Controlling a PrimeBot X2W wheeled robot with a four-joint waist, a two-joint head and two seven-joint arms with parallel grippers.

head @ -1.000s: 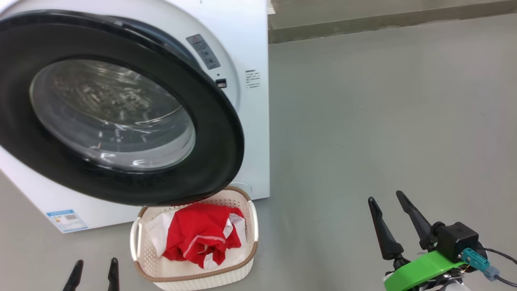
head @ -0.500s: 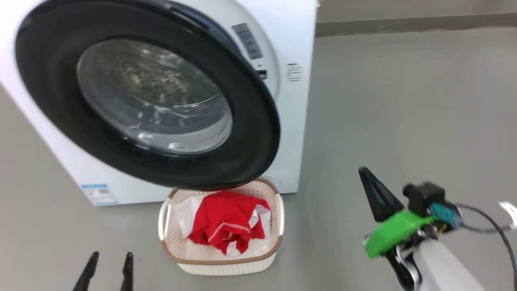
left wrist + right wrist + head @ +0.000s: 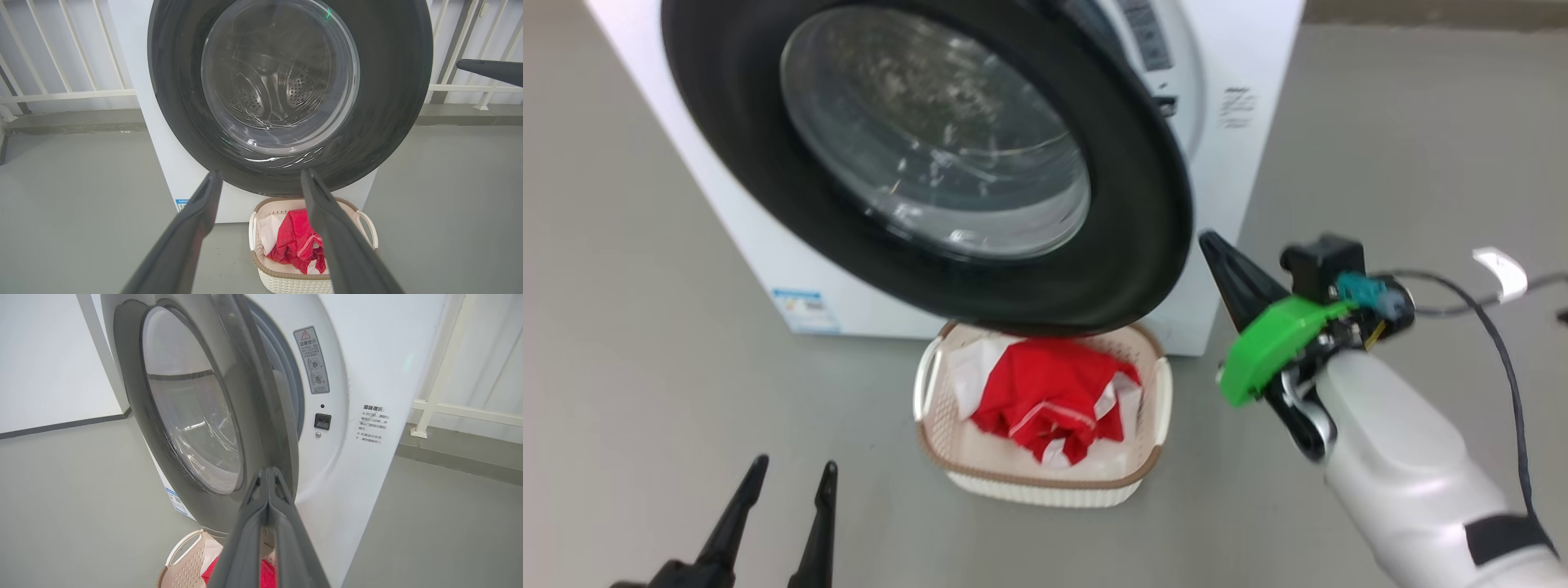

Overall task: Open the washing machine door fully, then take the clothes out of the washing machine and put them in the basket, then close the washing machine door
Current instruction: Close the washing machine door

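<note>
Head view: washing machine door [image 3: 1145,237] stands partly open off the washing machine [image 3: 1250,49], its lower rim over the basket [image 3: 1045,483] on the floor [image 3: 645,367]; clothes [image 3: 1045,392] lie in the basket. Left end effector [image 3: 794,463] low left, fingers wide apart, empty. Right end effector [image 3: 1207,239] closed on nothing, tip just beside the door's right rim; contact unclear. Left wrist view: spread fingers frame the door and basket. Right wrist view: fingers pressed together, tip at the door's edge.

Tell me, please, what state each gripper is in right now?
Left gripper: open, empty.
Right gripper: shut, nothing between its fingers.
</note>
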